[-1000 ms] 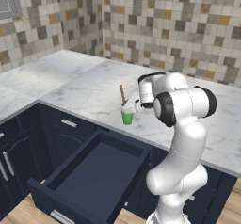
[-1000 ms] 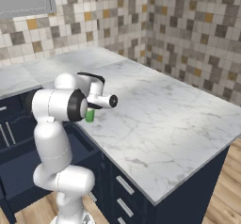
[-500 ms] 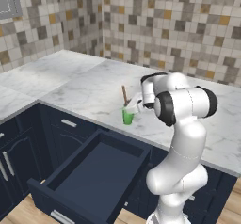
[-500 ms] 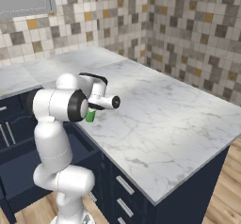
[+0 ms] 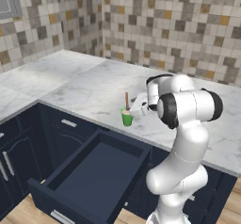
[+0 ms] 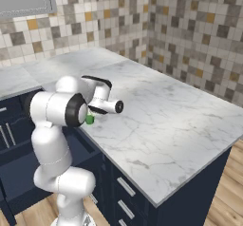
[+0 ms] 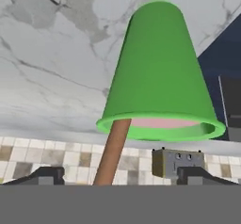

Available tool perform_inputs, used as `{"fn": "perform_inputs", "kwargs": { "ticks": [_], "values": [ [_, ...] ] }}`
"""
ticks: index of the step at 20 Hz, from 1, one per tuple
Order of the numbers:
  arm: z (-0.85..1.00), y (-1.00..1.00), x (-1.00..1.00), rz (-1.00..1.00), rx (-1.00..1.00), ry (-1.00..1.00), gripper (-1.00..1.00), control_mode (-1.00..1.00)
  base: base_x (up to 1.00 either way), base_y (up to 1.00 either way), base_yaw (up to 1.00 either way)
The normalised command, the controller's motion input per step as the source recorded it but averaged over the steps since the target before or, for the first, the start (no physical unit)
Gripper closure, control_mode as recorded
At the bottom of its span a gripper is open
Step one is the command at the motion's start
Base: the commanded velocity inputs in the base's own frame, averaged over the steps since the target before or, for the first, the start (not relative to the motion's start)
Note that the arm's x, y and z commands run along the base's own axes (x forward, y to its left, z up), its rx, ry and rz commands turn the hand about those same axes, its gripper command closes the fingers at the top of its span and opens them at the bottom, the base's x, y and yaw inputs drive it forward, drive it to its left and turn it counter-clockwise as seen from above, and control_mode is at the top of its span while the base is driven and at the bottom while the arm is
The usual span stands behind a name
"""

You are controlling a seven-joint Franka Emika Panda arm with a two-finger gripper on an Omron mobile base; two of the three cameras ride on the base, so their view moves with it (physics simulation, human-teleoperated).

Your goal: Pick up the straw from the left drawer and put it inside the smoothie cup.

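Drawer point(image 5: 89, 180) open below the counter point(image 5: 84, 84). Cup point(image 5: 126, 118) upright near the counter edge. Straw point(image 5: 126, 100) stands in the cup, long axis near vertical, top leaning slightly. Looks light, stiff and thin; grip mid-shaft. Gripper point(image 7: 120, 176) just beside the cup, fingers apart, holding nothing.

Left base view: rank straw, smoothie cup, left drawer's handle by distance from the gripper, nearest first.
1. straw: just left of the gripper, standing in the cup.
2. smoothie cup: slightly lower left, on the counter.
3. left drawer handle: far below, on the open drawer's front.
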Motion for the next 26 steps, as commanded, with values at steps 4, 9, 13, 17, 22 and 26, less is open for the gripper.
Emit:
{"fn": "perform_inputs", "kwargs": {
  "ticks": [4,9,13,17,22,26],
  "values": [
    [0.29,0.0,-0.28,0.0,0.0,-0.15,-1.0,-1.0,0.0,0.0,0.0],
    [0.56,0.0,-0.33,0.0,0.0,-0.12,-1.0,-1.0,0.0,0.0,0.0],
    [0.67,-0.09,-0.52,-0.01,0.0,-0.04,-1.0,-1.0,0.0,0.0,0.0],
    [0.92,-0.24,-0.5,-0.02,-0.02,0.0,-1.0,-1.0,0.0,0.0,0.0],
    [0.84,-0.43,-0.61,0.0,-0.11,0.0,-1.0,-1.0,0.0,0.0,0.0],
    [0.19,-0.57,-1.0,0.0,-0.14,-0.08,-1.0,-1.0,0.0,0.0,0.0]
  ]
}}
